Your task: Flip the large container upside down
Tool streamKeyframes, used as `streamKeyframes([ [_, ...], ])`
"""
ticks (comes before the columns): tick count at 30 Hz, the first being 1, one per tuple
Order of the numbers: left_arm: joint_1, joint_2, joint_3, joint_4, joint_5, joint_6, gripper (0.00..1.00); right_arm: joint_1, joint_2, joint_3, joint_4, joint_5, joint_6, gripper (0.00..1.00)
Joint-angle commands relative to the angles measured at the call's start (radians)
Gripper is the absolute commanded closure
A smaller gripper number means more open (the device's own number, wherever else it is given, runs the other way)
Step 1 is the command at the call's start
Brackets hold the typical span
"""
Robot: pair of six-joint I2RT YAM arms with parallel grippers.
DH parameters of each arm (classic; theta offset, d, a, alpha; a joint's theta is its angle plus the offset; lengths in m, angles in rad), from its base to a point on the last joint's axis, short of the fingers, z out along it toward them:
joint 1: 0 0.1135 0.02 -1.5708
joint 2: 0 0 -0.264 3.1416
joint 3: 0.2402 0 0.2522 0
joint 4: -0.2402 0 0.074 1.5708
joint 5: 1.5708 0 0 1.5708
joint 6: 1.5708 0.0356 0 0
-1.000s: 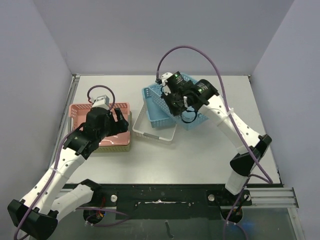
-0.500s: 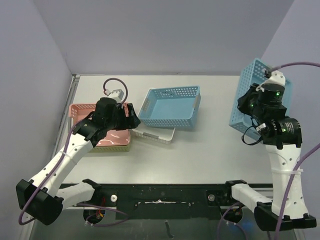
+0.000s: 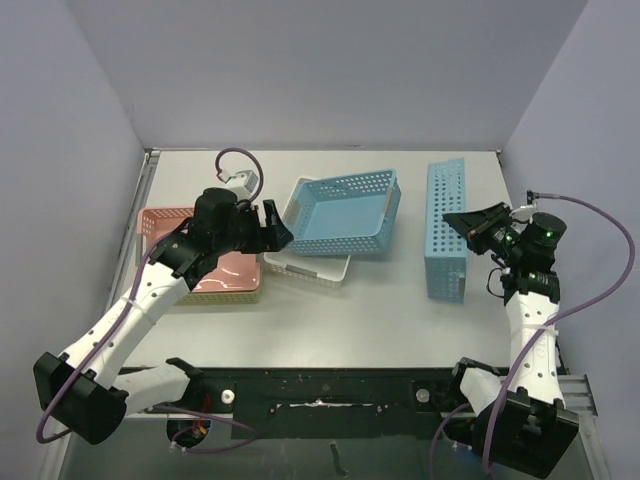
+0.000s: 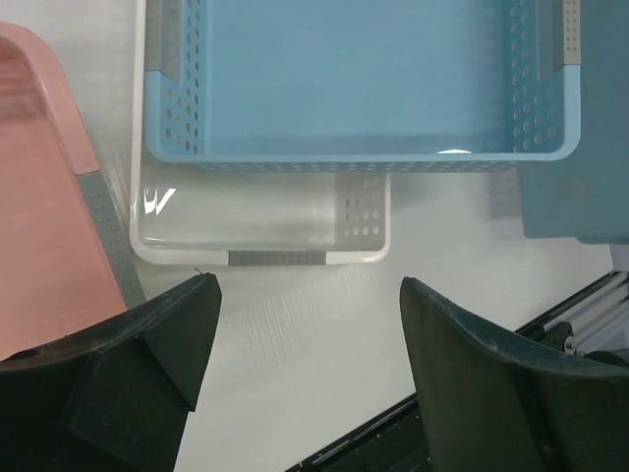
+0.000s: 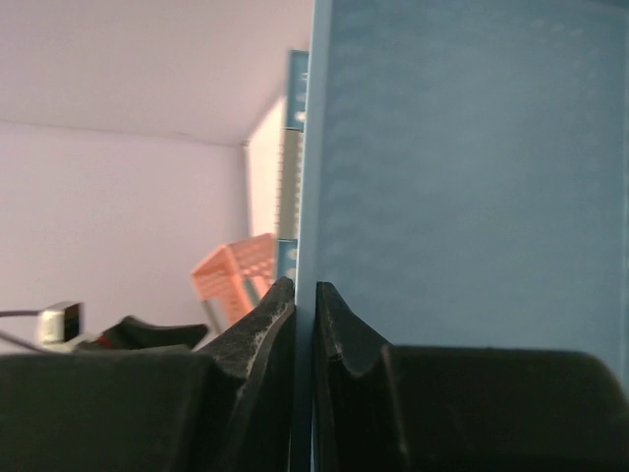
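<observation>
The large container (image 3: 445,230), a light blue perforated basket, is held on its long side over the right of the table, its open face toward the right. My right gripper (image 3: 455,222) is shut on its upper rim wall. In the right wrist view the thin blue wall (image 5: 462,177) is pinched between the two fingers of the right gripper (image 5: 305,290). My left gripper (image 3: 275,228) hovers open over the bare table beside the middle baskets. In the left wrist view nothing sits between the fingers of the left gripper (image 4: 307,295).
A second blue basket (image 3: 342,212) sits upright in the middle, its near edge resting over a white basket (image 3: 308,268). A pink basket (image 3: 205,272) stands on an olive one at the left, under my left arm. Walls enclose the table on three sides.
My right arm has brought the blue container left from the far right over the table, turned on its side. My left gripper shifted slightly right toward the middle baskets.
</observation>
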Motion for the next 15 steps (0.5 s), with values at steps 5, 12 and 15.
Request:
streamKeyframes([
  [5,-0.003,-0.005,0.037,0.069,-0.009,0.009,0.26,0.023,-0.021,-0.216,0.828,-0.13,0.512,1.0],
  [12,-0.003,-0.003,0.042,0.075,-0.009,0.011,0.26,0.112,0.091,-0.347,1.156,-0.036,0.688,1.0],
  [15,-0.003,-0.011,0.037,0.079,-0.013,0.011,0.26,0.161,0.145,-0.362,1.222,0.003,0.708,1.0],
])
